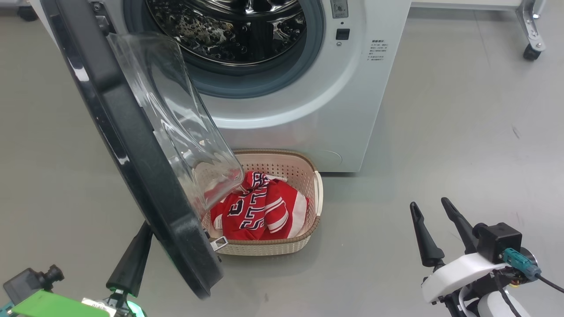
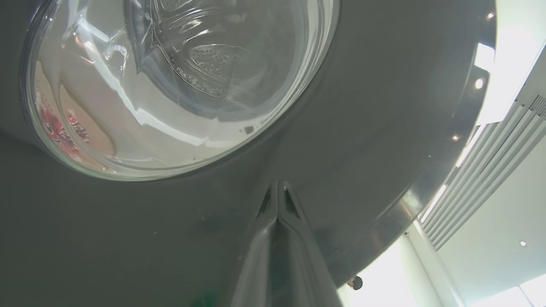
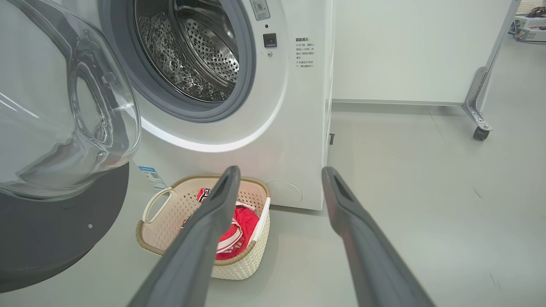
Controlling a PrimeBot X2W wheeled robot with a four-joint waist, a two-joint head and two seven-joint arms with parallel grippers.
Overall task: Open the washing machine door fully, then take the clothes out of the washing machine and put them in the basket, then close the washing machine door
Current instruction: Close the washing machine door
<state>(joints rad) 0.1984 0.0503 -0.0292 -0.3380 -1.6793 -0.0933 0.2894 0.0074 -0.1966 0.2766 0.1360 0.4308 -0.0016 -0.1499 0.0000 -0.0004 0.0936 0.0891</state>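
I have the washing machine [image 1: 361, 110] ahead of me, white, standing on the grey floor [image 1: 462, 145]. Its grey-ringed opening is uncovered and the steel perforated drum [image 3: 192, 55] shines inside. The washing machine door [image 1: 132, 145] is swung out from its hinge on my left and stands at an angle. Its black ring runs down towards me, and its clear glass bowl bulges out over the left part of the basket.

The basket [image 1: 313, 178] sits on the floor just in front of the machine's base, below the opening. It is cream and perforated, with a brown rim. The clothes [image 1: 260, 211] lie inside it, red with white stripes, with navy-and-white lettering facing up.

My left end effector [image 2: 277, 187] is closed with its two fingers together and nothing between them. It points up at the glossy outer face of the door, near the lower rim. I cannot tell for sure whether the tips press on it.

My right end effector [image 1: 429, 203] hangs at the lower right, well apart from the basket, with its fingers spread wide and empty.

A small blue label [image 3: 152, 175] is on the machine's front just behind the basket.
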